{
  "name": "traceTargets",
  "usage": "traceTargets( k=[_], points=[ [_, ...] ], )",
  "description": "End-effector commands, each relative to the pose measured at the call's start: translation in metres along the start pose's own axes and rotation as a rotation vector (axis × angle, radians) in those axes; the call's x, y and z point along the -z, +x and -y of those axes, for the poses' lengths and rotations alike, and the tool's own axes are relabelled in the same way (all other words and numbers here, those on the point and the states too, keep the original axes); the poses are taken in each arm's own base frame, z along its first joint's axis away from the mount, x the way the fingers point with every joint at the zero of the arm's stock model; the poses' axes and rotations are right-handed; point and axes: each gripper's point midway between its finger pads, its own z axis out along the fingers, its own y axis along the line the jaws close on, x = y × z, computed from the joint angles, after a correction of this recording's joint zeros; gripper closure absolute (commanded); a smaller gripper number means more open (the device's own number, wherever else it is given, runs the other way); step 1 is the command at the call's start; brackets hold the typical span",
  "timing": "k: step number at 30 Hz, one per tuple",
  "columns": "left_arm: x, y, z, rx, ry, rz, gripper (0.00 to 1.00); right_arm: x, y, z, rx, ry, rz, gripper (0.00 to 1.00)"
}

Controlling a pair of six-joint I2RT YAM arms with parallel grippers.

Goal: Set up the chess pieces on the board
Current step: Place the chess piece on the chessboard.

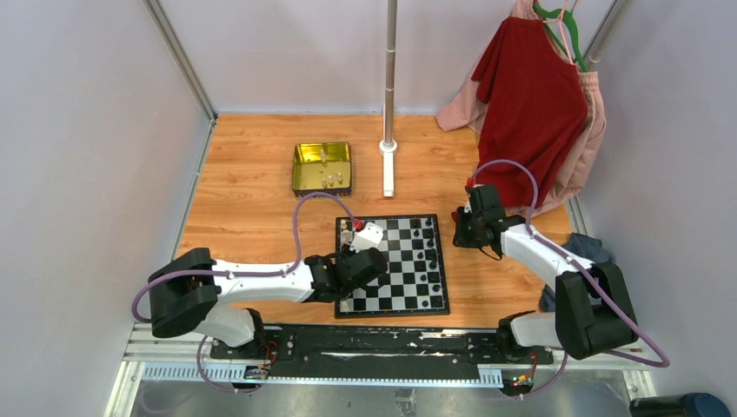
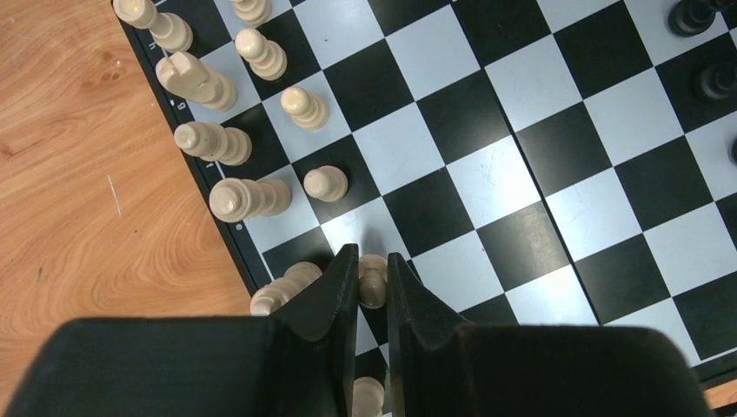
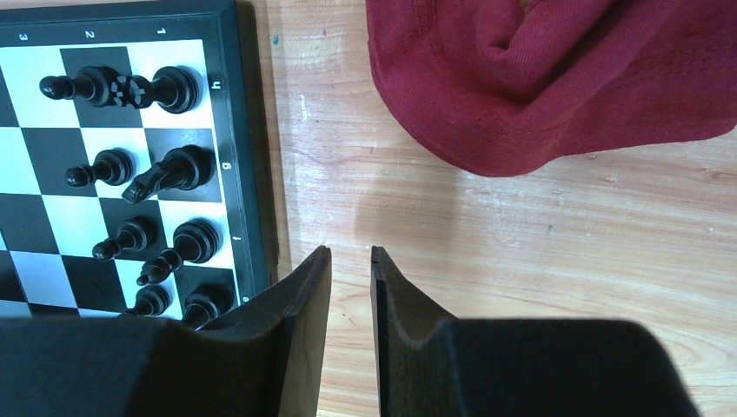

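Note:
The chessboard (image 1: 408, 261) lies in front of the arms. Cream chessmen (image 2: 235, 195) stand in two rows along its left edge, black ones (image 1: 430, 252) along its right edge. My left gripper (image 1: 358, 261) is low over the board's left side. In the left wrist view the left gripper (image 2: 373, 261) is shut on a cream pawn (image 2: 374, 280) held just above the board (image 2: 513, 182). My right gripper (image 1: 461, 228) hangs just right of the board's far right corner. In its own view the right gripper (image 3: 350, 254) is narrowly open and empty over bare wood, beside black pieces (image 3: 165, 169).
A gold tin (image 1: 322, 167) holding a few cream pieces sits at the back left. A metal pole on a white base (image 1: 388, 165) stands behind the board. A red garment (image 1: 530, 95) hangs at the back right; its hem (image 3: 556, 78) lies ahead of the right gripper.

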Motion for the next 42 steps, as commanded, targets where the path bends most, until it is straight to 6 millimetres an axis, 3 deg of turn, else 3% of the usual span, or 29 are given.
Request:
traceTargets(
  k=[1, 11, 42],
  points=[
    [-0.004, -0.007, 0.0, 0.039, 0.018, 0.024, 1.0, -0.004, 0.011, 0.006, -0.014, 0.01, -0.037, 0.72],
    [-0.01, -0.003, -0.007, 0.056, 0.005, 0.011, 0.99, -0.007, 0.012, 0.006, -0.012, 0.012, -0.046, 0.72],
    [-0.013, 0.0, -0.012, 0.053, -0.034, -0.007, 0.68, -0.004, 0.012, 0.006, -0.015, 0.012, -0.041, 0.72]
  ],
)
